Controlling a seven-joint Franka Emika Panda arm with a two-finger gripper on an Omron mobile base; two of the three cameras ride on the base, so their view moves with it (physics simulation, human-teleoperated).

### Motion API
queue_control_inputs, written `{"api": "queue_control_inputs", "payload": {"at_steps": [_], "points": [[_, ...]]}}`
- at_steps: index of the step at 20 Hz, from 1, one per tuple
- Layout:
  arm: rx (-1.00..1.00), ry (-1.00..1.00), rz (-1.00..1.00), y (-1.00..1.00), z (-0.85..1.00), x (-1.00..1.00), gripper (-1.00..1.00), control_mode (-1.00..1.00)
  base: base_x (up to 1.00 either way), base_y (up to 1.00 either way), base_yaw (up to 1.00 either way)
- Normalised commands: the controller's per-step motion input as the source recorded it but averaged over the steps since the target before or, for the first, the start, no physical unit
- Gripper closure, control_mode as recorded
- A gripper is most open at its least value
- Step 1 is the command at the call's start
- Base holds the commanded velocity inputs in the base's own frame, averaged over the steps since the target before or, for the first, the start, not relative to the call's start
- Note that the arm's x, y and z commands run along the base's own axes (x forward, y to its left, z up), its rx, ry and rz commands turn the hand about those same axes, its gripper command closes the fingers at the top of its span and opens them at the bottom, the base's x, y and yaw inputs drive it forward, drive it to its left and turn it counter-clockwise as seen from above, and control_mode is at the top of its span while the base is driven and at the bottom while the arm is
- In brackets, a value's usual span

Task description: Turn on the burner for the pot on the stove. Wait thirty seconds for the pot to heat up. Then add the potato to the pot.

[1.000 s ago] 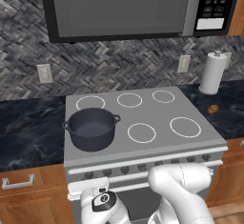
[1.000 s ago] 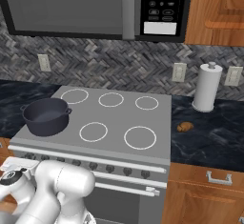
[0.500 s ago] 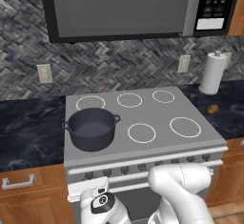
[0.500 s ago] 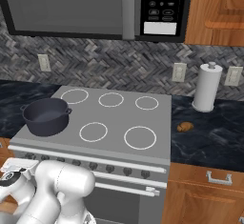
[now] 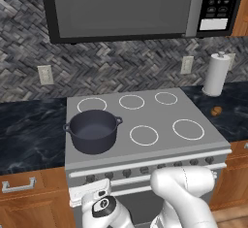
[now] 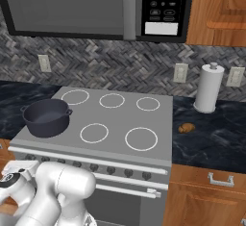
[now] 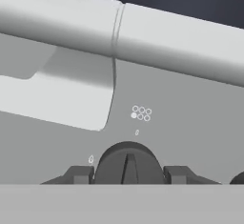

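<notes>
The dark grey pot [image 5: 93,131] [image 6: 46,117] stands on the front left ring of the grey stove [image 5: 162,113] [image 6: 120,119]. The orange-brown potato [image 5: 216,110] [image 6: 186,128] lies on the dark counter right of the stove. My gripper [image 7: 127,175] is low at the stove's front panel, at its left end, shut on a dark knob [image 7: 127,163]. One finger [image 7: 78,174] presses each side of the knob. The small ring diagram [image 7: 140,113] above the knob has its lower left ring filled white. My white hand [image 5: 89,195] [image 6: 19,169] sits against the panel.
A white paper towel roll [image 5: 216,74] [image 6: 208,88] stands at the back right of the counter. A microwave [image 5: 131,8] hangs over the stove. More dark knobs [image 5: 160,168] run along the panel above the oven's bar handle [image 6: 125,191]. Wooden drawers [image 5: 29,198] flank the stove.
</notes>
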Motion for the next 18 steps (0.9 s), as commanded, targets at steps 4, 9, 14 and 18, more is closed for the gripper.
{"api": "queue_control_inputs", "payload": {"at_steps": [4, 9, 14, 18], "points": [[-0.14, 0.01, 0.00, 0.00, -0.02, 0.00, 1.00, -1.00, 0.00, 0.00, 0.00], [-0.15, 0.01, 0.00, 0.00, -0.01, 0.00, 1.00, -1.00, 0.00, 0.00, 0.00], [-0.16, 0.01, 0.00, 0.00, -0.05, 0.00, 1.00, -1.00, 0.00, 0.00, 0.00], [-0.14, 0.00, 0.00, 0.00, -0.01, 0.00, 1.00, -1.00, 0.00, 0.00, 0.00]]}}
